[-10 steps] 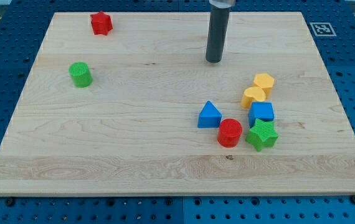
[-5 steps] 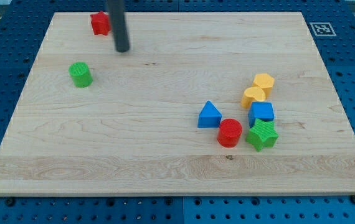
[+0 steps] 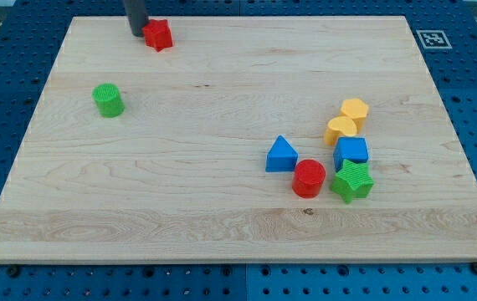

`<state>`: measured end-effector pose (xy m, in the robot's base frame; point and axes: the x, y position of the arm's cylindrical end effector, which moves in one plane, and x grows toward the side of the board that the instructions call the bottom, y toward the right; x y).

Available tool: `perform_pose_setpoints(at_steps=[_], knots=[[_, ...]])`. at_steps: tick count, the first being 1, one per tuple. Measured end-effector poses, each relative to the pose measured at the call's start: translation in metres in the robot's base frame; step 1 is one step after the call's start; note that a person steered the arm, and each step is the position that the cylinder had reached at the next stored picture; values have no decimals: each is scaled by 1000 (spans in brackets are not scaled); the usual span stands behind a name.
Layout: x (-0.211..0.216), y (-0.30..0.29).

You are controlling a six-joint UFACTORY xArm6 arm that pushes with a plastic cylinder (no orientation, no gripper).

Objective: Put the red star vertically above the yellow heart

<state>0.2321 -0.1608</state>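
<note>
At 10 o'clock on board (image 3: 222, 84), green cylinder (image 3: 108, 99), alone. Toward 11, my tip (image 3: 136, 33) touching red star (image 3: 158, 34) at star's 9 o'clock; plain rod, no fingers to open or close. Well apart at 4 o'clock, cluster: blue triangle (image 3: 281, 155), red cylinder (image 3: 309, 178), yellow heart (image 3: 341, 130) with second yellow block (image 3: 355, 110) at its 1, blue cube (image 3: 351, 152), green star (image 3: 352, 181).
</note>
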Motion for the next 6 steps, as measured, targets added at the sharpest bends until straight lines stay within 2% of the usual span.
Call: perform_pose_setpoints(at_steps=[1, 6], knots=[[6, 20], [30, 44]])
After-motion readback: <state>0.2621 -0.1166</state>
